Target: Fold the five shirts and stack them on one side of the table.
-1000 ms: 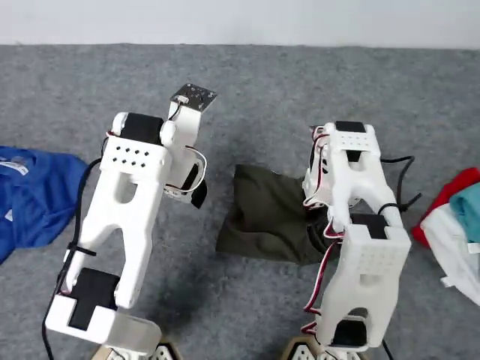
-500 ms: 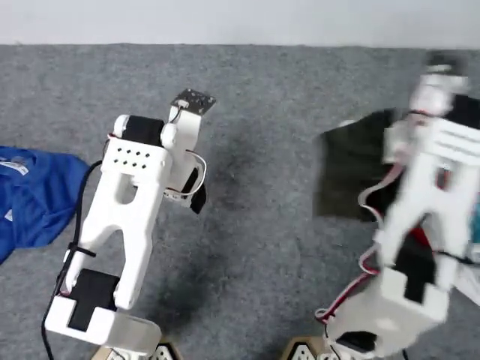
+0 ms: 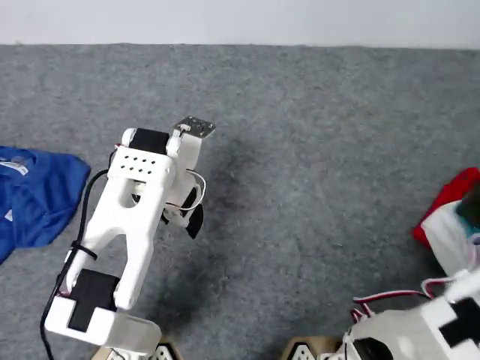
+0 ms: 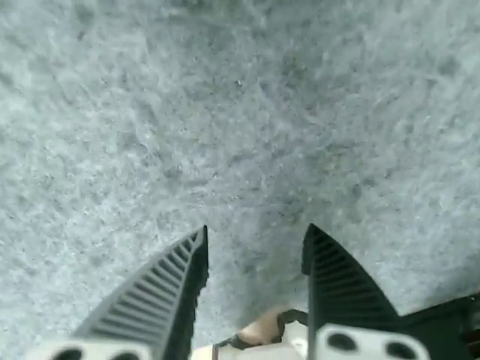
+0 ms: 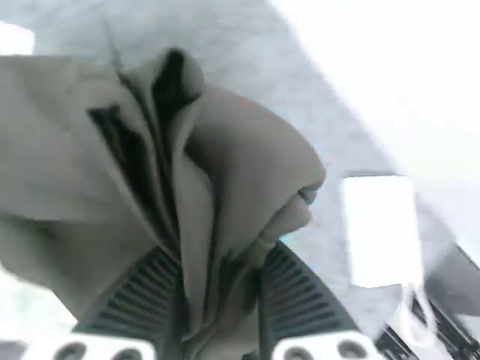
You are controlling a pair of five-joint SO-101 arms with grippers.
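R gripper clamped tight on bunched olive shirt. L gripper part open, empty, over grey carpet. Blue shirt at left edge, red/white pile at right edge.

table: grey felt | blue shirt: left edge | red-white shirt pile: right edge

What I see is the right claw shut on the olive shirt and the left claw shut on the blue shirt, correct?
Not quite. The left claw is open and empty over bare grey carpet, as the left wrist view shows; the blue shirt lies apart from it. The right claw is indeed shut on the olive shirt.
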